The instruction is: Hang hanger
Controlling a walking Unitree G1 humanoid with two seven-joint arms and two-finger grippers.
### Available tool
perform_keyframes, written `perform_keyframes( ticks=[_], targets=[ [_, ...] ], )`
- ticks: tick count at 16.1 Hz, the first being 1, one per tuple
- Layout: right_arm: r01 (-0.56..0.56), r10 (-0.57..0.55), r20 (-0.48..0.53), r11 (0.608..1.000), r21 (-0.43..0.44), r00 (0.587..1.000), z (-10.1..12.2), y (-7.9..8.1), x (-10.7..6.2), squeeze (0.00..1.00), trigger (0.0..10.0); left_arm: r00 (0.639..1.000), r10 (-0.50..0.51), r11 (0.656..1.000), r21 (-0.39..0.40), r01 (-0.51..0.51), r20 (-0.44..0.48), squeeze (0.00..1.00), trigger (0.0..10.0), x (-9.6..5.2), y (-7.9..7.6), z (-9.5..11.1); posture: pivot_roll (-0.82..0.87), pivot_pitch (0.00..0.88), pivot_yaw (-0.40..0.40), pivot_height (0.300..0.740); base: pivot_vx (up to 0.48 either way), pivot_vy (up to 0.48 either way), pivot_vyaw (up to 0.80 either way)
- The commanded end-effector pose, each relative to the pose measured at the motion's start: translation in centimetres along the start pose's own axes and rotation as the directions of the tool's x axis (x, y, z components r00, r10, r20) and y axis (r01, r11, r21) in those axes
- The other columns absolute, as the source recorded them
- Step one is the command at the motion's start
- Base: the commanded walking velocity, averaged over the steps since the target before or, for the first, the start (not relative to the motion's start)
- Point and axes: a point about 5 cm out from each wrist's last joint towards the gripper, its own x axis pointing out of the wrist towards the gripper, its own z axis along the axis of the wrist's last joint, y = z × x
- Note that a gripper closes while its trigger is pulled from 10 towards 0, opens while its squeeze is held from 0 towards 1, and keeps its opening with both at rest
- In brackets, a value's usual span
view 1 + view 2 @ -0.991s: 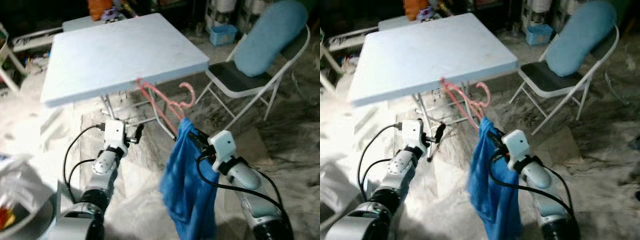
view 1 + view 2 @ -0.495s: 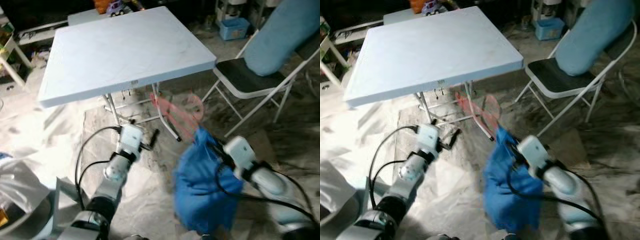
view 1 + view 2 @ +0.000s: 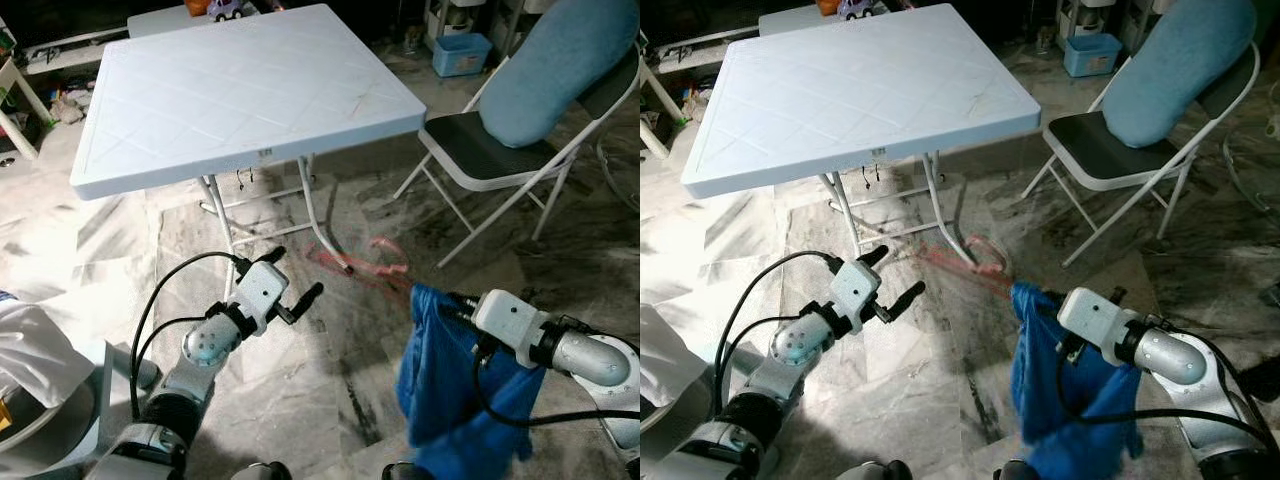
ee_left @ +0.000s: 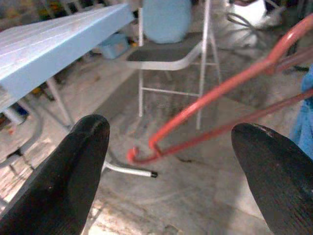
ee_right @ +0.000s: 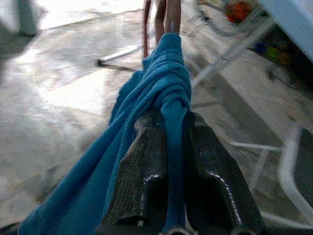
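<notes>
A pink-red hanger carries a blue cloth that droops toward the floor. In the eye views the hanger is blurred, low in front of the table's legs. My right gripper is shut on a bunched fold of the cloth where it wraps the hanger, at the lower right. My left gripper is open at the lower left, apart from the hanger, with its fingers pointing toward the hanger's hook end. Between its two fingers, the left wrist view looks at the hanger.
A pale blue folding table stands ahead, with metal legs under it. A white folding chair with a blue cushion is at the right. A small blue bin sits behind, and a white bag lies at the left. The floor is marbled tile.
The head view has shifted. My right gripper has come down and away from the table's edge with the cloth and hanger. The left gripper stays open.
</notes>
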Motion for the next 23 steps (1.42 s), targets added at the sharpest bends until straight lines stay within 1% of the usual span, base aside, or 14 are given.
perform_keyframes(
  ticks=[1, 2, 3, 4, 5, 6, 7, 8, 9, 11, 13, 15, 16, 23],
  targets=[
    [-0.029, 0.03, 0.047, 0.999, -0.037, 0.998, 1.0, -0.2, -0.1, 0.0, 10.0, 1.0, -0.026, 1.0, 0.015, 0.026, 0.008, 0.0, 10.0, 0.1, 0.7, 0.4, -0.16, 0.178, 0.083, 0.74, 0.0, 0.0, 0.0],
    [-0.048, 0.05, 0.06, 0.998, -0.033, 0.997, 1.1, 0.0, -0.2, 0.0, 10.0, 0.997, -0.071, 0.997, 0.013, 0.071, 0.011, 0.0, 10.0, 0.1, 0.5, 0.5, -0.16, 0.176, 0.083, 0.74, 0.0, 0.0, 0.0],
    [-0.073, 0.074, 0.09, 0.997, -0.019, 0.993, 1.6, 0.2, -0.3, 0.0, 10.0, 0.99, -0.143, 0.99, 0.008, 0.143, 0.013, 0.0, 10.0, 0.2, 0.2, 0.6, -0.16, 0.177, 0.084, 0.74, 0.0, 0.0, 0.0],
    [-0.096, 0.096, 0.108, 0.995, -0.006, 0.989, 1.9, 0.3, -0.4, 0.0, 10.0, 0.984, -0.178, 0.984, 0.024, 0.178, 0.007, 0.0, 10.0, 0.2, 0.1, 0.6, -0.16, 0.177, 0.084, 0.74, 0.0, 0.0, 0.0],
    [-0.111, 0.112, 0.122, 0.994, -0.012, 0.986, 2.3, 0.3, -0.5, 0.0, 10.0, 0.971, -0.238, 0.971, 0.003, 0.238, 0.006, 0.0, 10.0, 0.3, 0.0, 0.7, -0.17, 0.18, 0.088, 0.74, 0.0, 0.0, 0.0],
    [-0.109, 0.11, 0.123, 0.994, -0.019, 0.986, 2.4, 0.1, -0.6, 0.0, 10.0, 0.962, -0.272, 0.962, -0.008, 0.272, 0.01, 0.0, 10.0, 0.4, 0.0, 0.8, -0.17, 0.18, 0.088, 0.74, 0.0, 0.0, 0.0],
    [-0.112, 0.113, 0.127, 0.994, -0.017, 0.985, 2.5, 0.0, -0.7, 0.0, 10.0, 0.953, -0.302, 0.953, -0.01, 0.302, 0.005, 0.0, 10.0, 0.4, 0.0, 0.9, -0.17, 0.179, 0.089, 0.74, 0.0, 0.0, 0.0],
    [-0.154, 0.154, 0.146, 0.988, -0.01, 0.977, 3.0, 0.0, -1.0, 0.0, 10.0, 0.945, -0.327, 0.945, 0.006, 0.327, 0.005, 0.0, 10.0, 0.7, 0.3, 1.2, -0.17, 0.178, 0.089, 0.74, 0.0, 0.0, 0.0],
    [-0.154, 0.154, 0.146, 0.988, -0.01, 0.977, 3.0, 0.0, -1.0, 0.0, 10.0, 0.945, -0.327, 0.945, 0.006, 0.327, 0.005, 0.0, 10.0, 0.7, 0.3, 1.2, -0.17, 0.178, 0.089, 0.74, 0.0, 0.0, 0.0],
    [-0.232, 0.234, 0.132, 0.972, -0.031, 0.963, 3.2, 0.3, -1.9, 0.0, 10.0, 0.928, -0.374, 0.927, 0.009, 0.374, -0.005, 0.0, 10.0, 0.6, 0.8, 1.4, -0.18, 0.176, 0.091, 0.74, 0.0, 0.0, 0.0],
    [-0.281, 0.283, 0.136, 0.959, -0.036, 0.95, 3.5, 0.3, -2.4, 0.0, 10.0, 0.91, -0.414, 0.91, 0.016, 0.414, -0.013, 0.0, 10.0, 0.5, 1.0, 1.5, -0.18, 0.176, 0.089, 0.74, 0.0, 0.0, 0.0],
    [-0.302, 0.304, 0.139, 0.953, -0.035, 0.943, 4.0, -0.4, -2.9, 0.0, 10.0, 0.88, -0.475, 0.88, 0.001, 0.475, -0.026, 0.0, 4.4, 0.4, 0.8, 1.4, -0.19, 0.175, 0.093, 0.74, 0.0, 0.0, 0.0],
    [-0.297, 0.3, 0.135, 0.954, -0.039, 0.944, 4.0, -0.8, -2.9, 0.0, 10.0, 0.858, -0.513, 0.858, -0.013, 0.513, -0.028, 0.0, 0.0, 0.4, 0.6, 1.4, -0.19, 0.175, 0.093, 0.74, 0.0, 0.0, 0.0],
    [-0.314, 0.315, 0.153, 0.949, -0.036, 0.937, 4.5, -0.7, -2.7, 0.0, 10.0, 0.812, -0.584, 0.812, -0.023, 0.584, 0.009, 0.0, 0.0, 1.0, -0.1, 2.0, -0.19, 0.176, 0.091, 0.74, 0.0, 0.0, 0.0]
  ],
)
